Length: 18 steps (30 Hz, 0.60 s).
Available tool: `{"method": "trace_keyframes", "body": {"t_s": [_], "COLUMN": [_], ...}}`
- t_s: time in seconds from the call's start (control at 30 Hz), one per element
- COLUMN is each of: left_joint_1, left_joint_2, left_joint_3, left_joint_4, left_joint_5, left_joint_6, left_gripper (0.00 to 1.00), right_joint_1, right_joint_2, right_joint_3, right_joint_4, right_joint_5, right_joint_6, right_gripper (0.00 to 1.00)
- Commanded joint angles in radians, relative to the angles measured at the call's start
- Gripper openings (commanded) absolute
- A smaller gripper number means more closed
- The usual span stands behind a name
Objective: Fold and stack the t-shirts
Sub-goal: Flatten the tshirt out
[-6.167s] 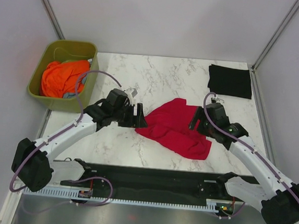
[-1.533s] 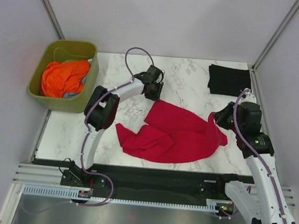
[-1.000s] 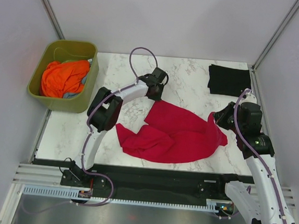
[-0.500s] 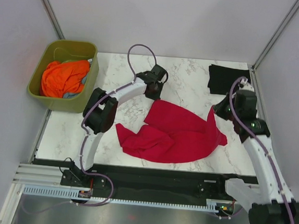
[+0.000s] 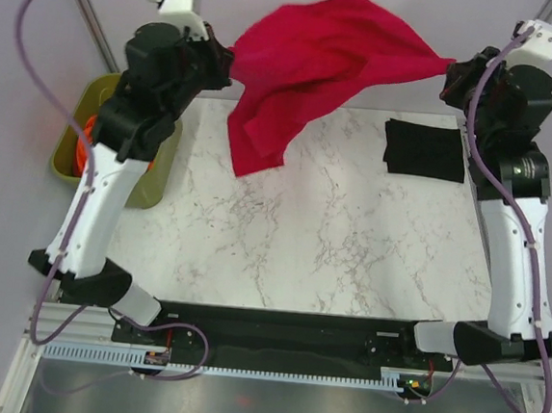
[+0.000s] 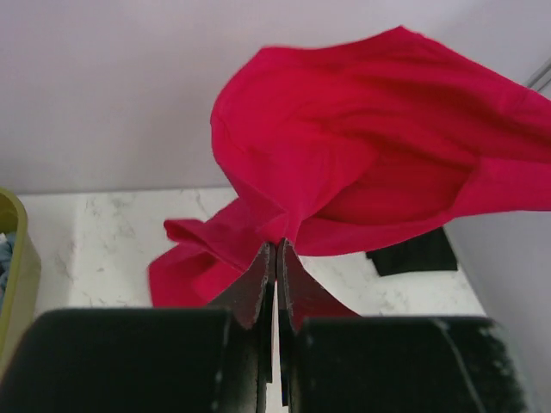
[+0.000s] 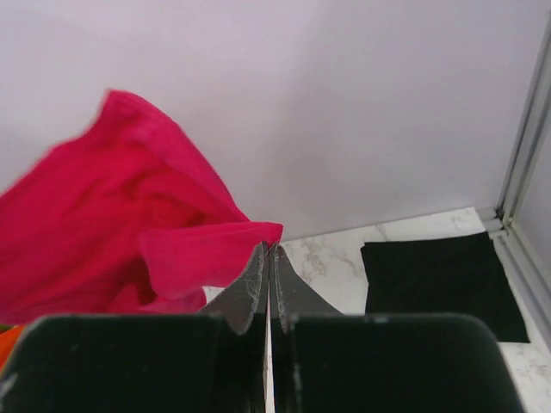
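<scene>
The crimson red t-shirt [image 5: 317, 65] hangs in the air above the far half of the table, stretched between both raised arms. My left gripper [image 5: 233, 56] is shut on its left end, and in the left wrist view the cloth [image 6: 362, 163] billows up from the pinched tips [image 6: 276, 248]. My right gripper [image 5: 449, 69] is shut on its right end; the right wrist view shows the red cloth [image 7: 129, 224] pinched at the tips [image 7: 269, 248]. A loose part droops toward the marble. The black t-shirt [image 5: 424, 149] lies folded flat at the far right corner [image 7: 439, 280].
An olive-green tub [image 5: 159, 162] with orange cloth stands off the table's far left, mostly hidden behind my left arm. The marble tabletop [image 5: 321, 239] stretches below the lifted shirt. Grey walls and metal posts close in the back and sides.
Both arms have swung up high, lifting the red t-shirt off the marble. The left gripper closed on the shirt's left end during the last second.
</scene>
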<state>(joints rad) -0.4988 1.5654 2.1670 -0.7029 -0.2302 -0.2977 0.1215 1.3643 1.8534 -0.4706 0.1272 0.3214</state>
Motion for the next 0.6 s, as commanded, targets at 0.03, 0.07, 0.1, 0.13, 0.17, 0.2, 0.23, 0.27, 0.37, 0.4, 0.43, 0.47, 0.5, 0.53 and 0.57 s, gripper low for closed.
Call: {"method": "trace_keyframes", "body": {"t_s": [0.03, 0.07, 0.1, 0.13, 0.17, 0.2, 0.23, 0.27, 0.37, 0.4, 0.43, 0.47, 0.5, 0.53, 0.57], "left_joint_1": [-0.007, -0.007, -0.007, -0.009, -0.009, -0.007, -0.009, -0.009, -0.009, -0.009, -0.009, -0.007, -0.007, -0.007, -0.007], "left_joint_2": [-0.137, -0.165, -0.189, -0.236, -0.258, -0.278, -0.315, -0.329, -0.367, -0.373, -0.378, -0.381, -0.380, -0.378, -0.361], "left_joint_3": [-0.064, -0.075, -0.099, -0.114, -0.130, -0.163, -0.180, -0.196, -0.239, -0.255, -0.263, -0.271, -0.283, -0.288, -0.292], "left_joint_4": [-0.026, -0.027, -0.027, -0.027, -0.027, -0.026, -0.023, -0.021, -0.023, -0.023, -0.023, -0.023, -0.023, -0.021, -0.020], "left_joint_5": [-0.023, 0.000, 0.012, 0.028, 0.029, 0.034, 0.035, 0.037, 0.048, 0.052, 0.060, 0.063, 0.063, 0.063, 0.061], "left_joint_6": [-0.014, -0.020, -0.026, -0.027, -0.030, -0.031, -0.027, -0.023, -0.011, -0.011, -0.011, -0.009, -0.008, -0.004, 0.006], "left_gripper": [0.02, 0.02, 0.02, 0.02, 0.02, 0.02, 0.02, 0.02, 0.02, 0.02, 0.02, 0.02, 0.02, 0.02, 0.02], "right_joint_1": [-0.002, -0.002, -0.002, -0.002, -0.003, -0.002, -0.003, -0.003, -0.002, -0.002, -0.002, -0.002, -0.002, -0.002, -0.002], "right_joint_2": [-0.140, -0.195, -0.224, -0.252, -0.299, -0.320, -0.336, -0.364, -0.387, -0.389, -0.389, -0.389, -0.387, -0.386, -0.383], "right_joint_3": [-0.019, -0.034, -0.063, -0.077, -0.086, -0.101, -0.105, -0.103, -0.089, -0.086, -0.083, -0.082, -0.080, -0.079, -0.083], "right_joint_4": [0.013, 0.013, 0.013, 0.012, 0.012, 0.006, 0.003, -0.005, -0.042, -0.048, -0.052, -0.056, -0.062, -0.065, -0.069], "right_joint_5": [0.078, 0.086, 0.092, 0.103, 0.106, 0.112, 0.118, 0.132, 0.147, 0.147, 0.146, 0.143, 0.138, 0.137, 0.124], "right_joint_6": [-0.085, -0.088, -0.091, -0.094, -0.094, -0.100, -0.104, -0.107, -0.110, -0.110, -0.111, -0.107, -0.107, -0.104, -0.104], "right_gripper": [0.00, 0.00, 0.00, 0.00, 0.00, 0.00, 0.00, 0.00, 0.00, 0.00, 0.00, 0.00, 0.00, 0.00, 0.00]}}
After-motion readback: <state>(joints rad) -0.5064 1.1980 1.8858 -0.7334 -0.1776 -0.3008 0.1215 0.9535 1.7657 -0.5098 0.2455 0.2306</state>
